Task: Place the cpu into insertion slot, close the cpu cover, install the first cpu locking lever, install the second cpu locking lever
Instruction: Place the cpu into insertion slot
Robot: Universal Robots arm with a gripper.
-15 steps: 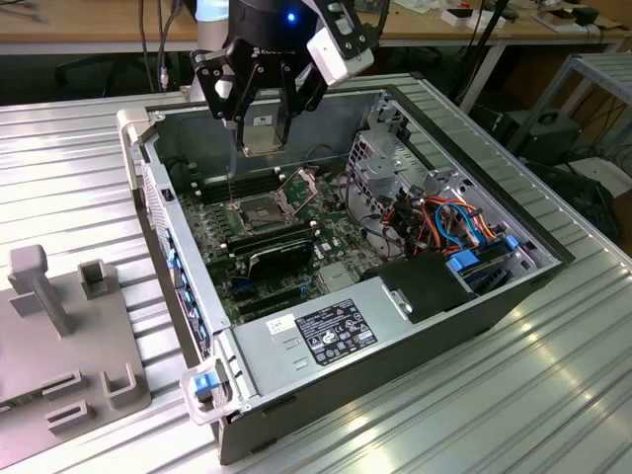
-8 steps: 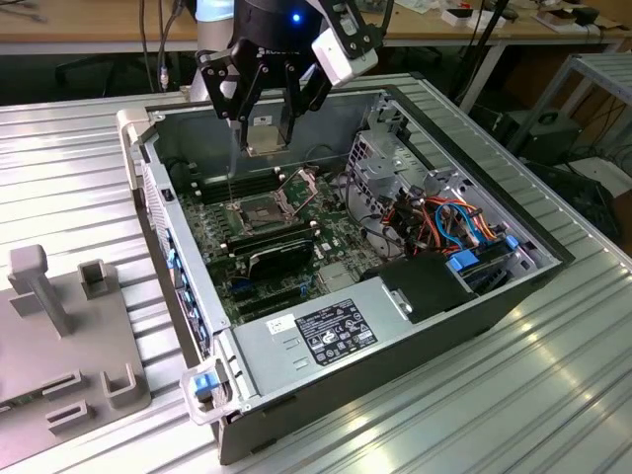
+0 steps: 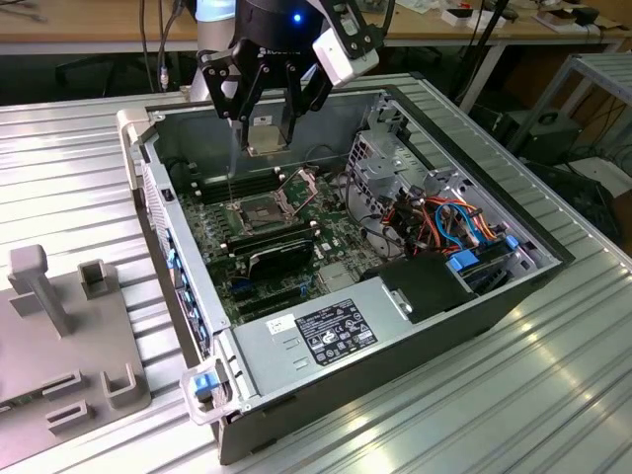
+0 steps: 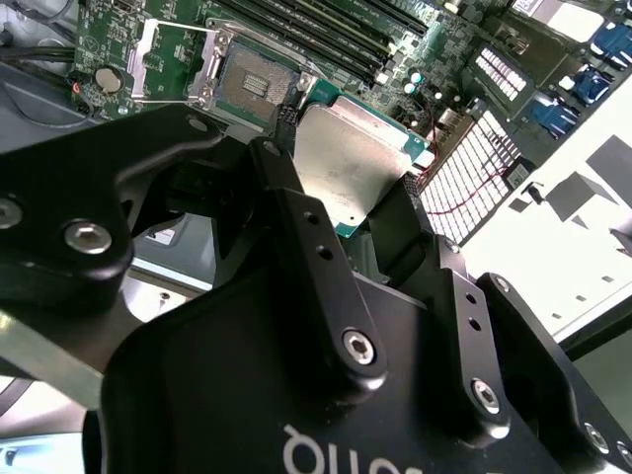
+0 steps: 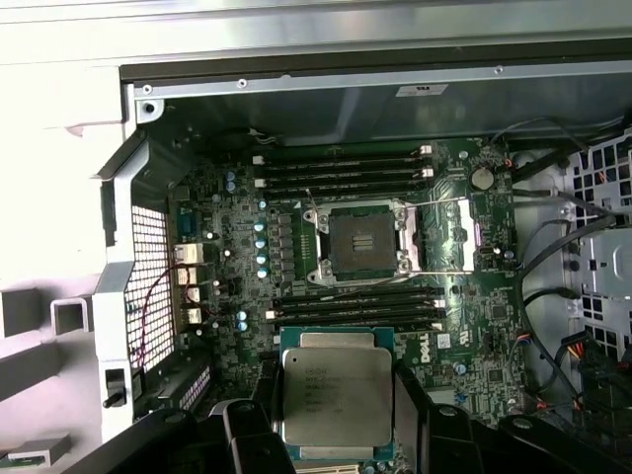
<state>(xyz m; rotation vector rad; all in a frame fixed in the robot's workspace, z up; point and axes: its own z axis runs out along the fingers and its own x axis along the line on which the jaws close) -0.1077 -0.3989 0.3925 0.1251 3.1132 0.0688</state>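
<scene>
My gripper [image 3: 267, 133] hangs above the open computer case, shut on the cpu [image 3: 265, 131], which it holds flat by two opposite edges. In both wrist views the cpu [image 5: 336, 398] [image 4: 351, 163] shows its silvery metal top between the black fingers [image 5: 259, 415]. The insertion slot [image 3: 255, 210] [image 5: 357, 242] [image 4: 252, 84] lies bare on the green motherboard, well below the chip and offset from it. The cpu cover [image 3: 299, 188] [image 5: 449, 237] [image 4: 178, 61] is swung open beside the slot. Thin wire levers stand raised around the socket.
Long black memory sticks [image 5: 346, 170] flank the socket on both sides. A power supply [image 3: 326, 331], a metal drive cage [image 3: 380, 163] and coloured cables [image 3: 449, 222] fill the case's right part in the exterior view. A grey fixture [image 3: 69, 326] sits on the ribbed table at the exterior view's left.
</scene>
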